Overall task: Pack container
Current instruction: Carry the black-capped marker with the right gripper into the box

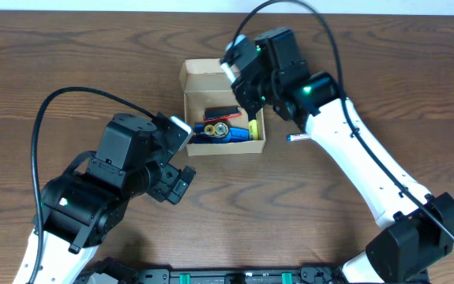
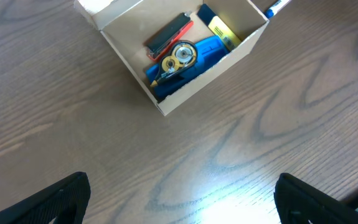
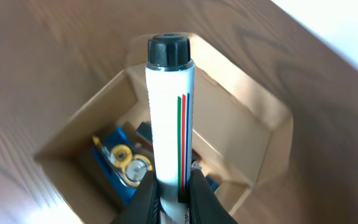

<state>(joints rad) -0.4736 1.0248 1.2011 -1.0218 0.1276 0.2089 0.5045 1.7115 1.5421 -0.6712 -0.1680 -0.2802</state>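
You are mid-placement: your right end effector (image 3: 169, 190) is clamped on a white marker (image 3: 169, 118), black cap forward, poised over the open container (image 1: 225, 148). Next, I judge, you must lower it into the free gap beside the blue tool (image 2: 191, 56), then release. Your left end effector (image 2: 180, 200) is spread wide, holding nothing, near the container. That tan cardboard container sits mid-way across the wooden surface (image 1: 69, 47), flap folded back, partly filled.
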